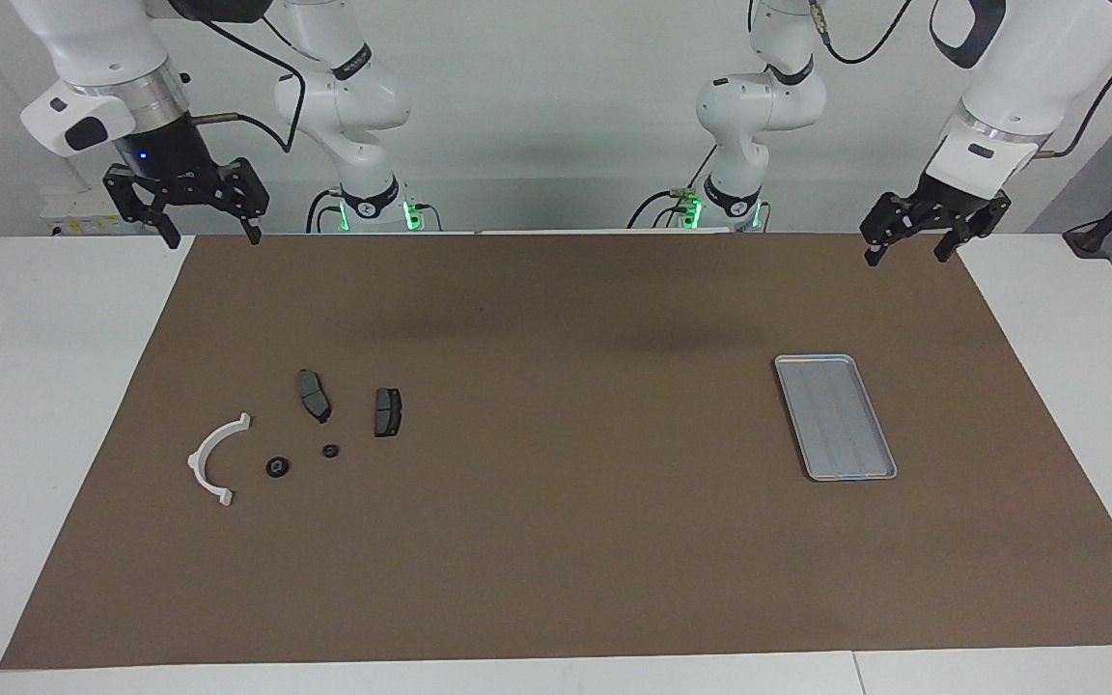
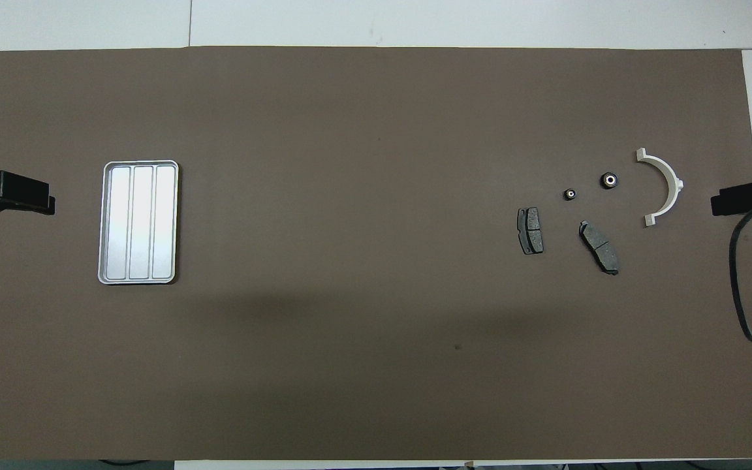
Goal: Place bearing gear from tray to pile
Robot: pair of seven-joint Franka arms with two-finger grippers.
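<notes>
The silver-grey tray [image 1: 879, 473] [image 2: 106, 225] lies on the brown mat toward the left arm's end, with nothing in it. The pile lies toward the right arm's end: a white half-ring bracket [image 1: 206, 458] [image 2: 668, 186] and two dark brake pads [image 1: 314, 395] [image 1: 387, 411] [image 2: 599, 247] [image 2: 530, 230]. Two small black round bearing gears [image 1: 277, 467] [image 1: 330, 451] [image 2: 609, 180] [image 2: 570, 194] rest on the mat among them, farther from the robots than the pads. My left gripper [image 1: 906, 253] [image 2: 23, 196] and right gripper [image 1: 213, 236] [image 2: 735, 200] hang open and empty, high over the mat's two short ends.
The brown mat [image 1: 556, 541] covers most of the white table [image 1: 25, 386]. A black cable [image 2: 738, 287] loops down from the right arm over the mat's edge.
</notes>
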